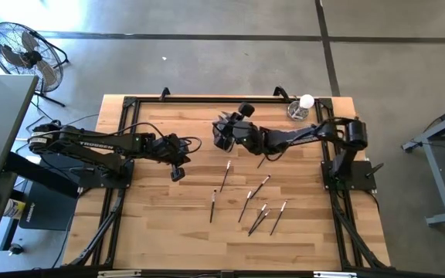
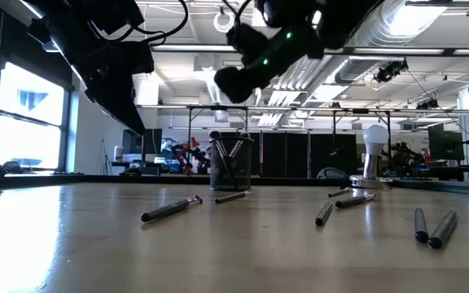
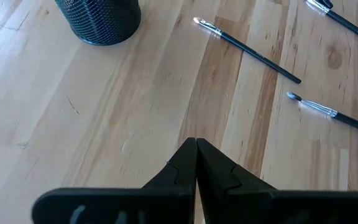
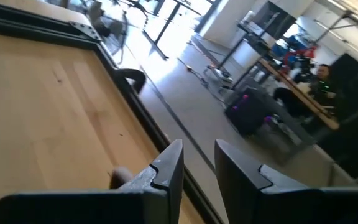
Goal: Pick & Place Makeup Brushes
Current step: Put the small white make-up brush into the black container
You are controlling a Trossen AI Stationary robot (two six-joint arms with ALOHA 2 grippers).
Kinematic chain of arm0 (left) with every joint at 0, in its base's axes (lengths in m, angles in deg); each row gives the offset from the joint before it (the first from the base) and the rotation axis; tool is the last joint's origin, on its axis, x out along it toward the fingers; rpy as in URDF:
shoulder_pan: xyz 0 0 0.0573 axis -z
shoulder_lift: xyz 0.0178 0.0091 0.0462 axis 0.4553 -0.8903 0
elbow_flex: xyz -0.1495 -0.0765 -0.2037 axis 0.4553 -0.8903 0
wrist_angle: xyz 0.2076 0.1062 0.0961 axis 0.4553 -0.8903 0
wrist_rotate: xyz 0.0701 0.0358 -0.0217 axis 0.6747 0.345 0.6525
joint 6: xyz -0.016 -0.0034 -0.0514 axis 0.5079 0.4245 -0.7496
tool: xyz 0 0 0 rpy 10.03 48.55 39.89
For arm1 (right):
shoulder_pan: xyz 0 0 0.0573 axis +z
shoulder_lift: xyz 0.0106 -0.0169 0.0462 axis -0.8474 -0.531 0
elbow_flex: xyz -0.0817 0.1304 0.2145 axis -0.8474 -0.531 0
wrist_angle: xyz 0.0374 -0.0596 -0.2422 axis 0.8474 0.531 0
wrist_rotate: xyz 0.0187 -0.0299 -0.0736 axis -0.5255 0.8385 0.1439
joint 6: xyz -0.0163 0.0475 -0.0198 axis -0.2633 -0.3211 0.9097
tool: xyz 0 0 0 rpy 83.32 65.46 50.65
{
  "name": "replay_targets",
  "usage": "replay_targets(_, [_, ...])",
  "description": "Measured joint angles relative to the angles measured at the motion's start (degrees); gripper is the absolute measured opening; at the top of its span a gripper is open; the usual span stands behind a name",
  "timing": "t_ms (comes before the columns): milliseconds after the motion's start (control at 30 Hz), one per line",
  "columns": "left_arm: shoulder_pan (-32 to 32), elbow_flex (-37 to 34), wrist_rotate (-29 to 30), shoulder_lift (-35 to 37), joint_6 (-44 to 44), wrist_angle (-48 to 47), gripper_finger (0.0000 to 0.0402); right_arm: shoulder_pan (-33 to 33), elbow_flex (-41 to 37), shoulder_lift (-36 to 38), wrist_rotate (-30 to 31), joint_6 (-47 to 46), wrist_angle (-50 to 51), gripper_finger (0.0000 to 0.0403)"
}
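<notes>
From above, I see a wooden worktop [image 1: 161,224] with 2 dark arms reaching in from the left and right edges.

My left gripper [image 1: 178,171] hangs over the left-centre of the worktop. In its wrist view the 2 fingers [image 3: 178,171] are clenched tip to tip with nothing between them.

My right gripper [image 1: 224,131] is raised over the middle of the worktop towards the far edge, next to a black mesh cup [image 2: 230,165]. In its wrist view the fingers [image 4: 168,163] are released, with a clear gap between them and nothing held.

The makeup brushes [image 1: 246,205] lie loose on the worktop, scattered from the centre towards the near right. I count about 7 thin dark sticks in the overhead view, most angled diagonally, a few close together or crossing near the right of the group. The left wrist view shows 3 of them just ahead of the clenched fingers, and the mesh cup beyond. In the low view some sticks stand inside the cup; I cannot tell how many.

A clear glass with a white ball [image 1: 306,101] stands near the far right corner. A floor fan [image 1: 22,50] sits off the worktop, past the far left corner.
</notes>
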Motion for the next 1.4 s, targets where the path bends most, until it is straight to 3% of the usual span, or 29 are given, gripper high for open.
replay_targets(100, [0.00,0.00,0.02,0.00,0.00,0.62,0.0000,2.90,0.00,4.13,5.32,-2.99,6.85,0.0086])
replay_targets(200, [0.00,0.00,0.02,0.00,0.00,1.52,0.0000,5.97,0.00,9.33,6.33,-10.17,13.99,0.0078])
replay_targets(400, [0.00,0.00,0.15,0.02,-1.88,5.68,0.0018,9.20,0.07,20.39,-4.27,-28.76,35.91,0.0037])
replay_targets(567, [0.00,0.00,0.19,0.01,-5.70,6.99,0.0070,11.30,0.09,24.92,-13.04,-44.01,54.62,0.0004])
replay_targets(733, [0.02,0.00,1.95,-0.79,-8.76,8.12,0.0118,17.56,0.09,23.63,-10.96,-54.36,64.77,0.0006])
replay_targets(867, [1.79,0.14,2.22,-1.48,-11.61,9.76,0.0125,24.08,0.09,21.08,-6.54,-61.42,67.76,0.0004])
replay_targets(967, [5.44,2.21,6.18,-3.14,-14.41,7.65,0.0126,28.55,0.09,18.98,-3.87,-67.86,69.48,0.0005])
replay_targets(1200, [13.62,13.25,14.78,-11.78,-24.39,-2.33,0.0126,35.62,0.09,13.37,-3.00,-80.73,70.57,0.0003])
replay_targets(1300, [14.76,19.32,14.13,-16.31,-31.10,-8.52,0.0126,37.41,0.07,11.20,-3.50,-84.80,70.93,0.0001])
replay_targets(1400, [14.66,25.08,9.71,-21.12,-37.77,-14.02,0.0126,39.08,0.07,9.31,-4.54,-88.37,70.94,0.0002])
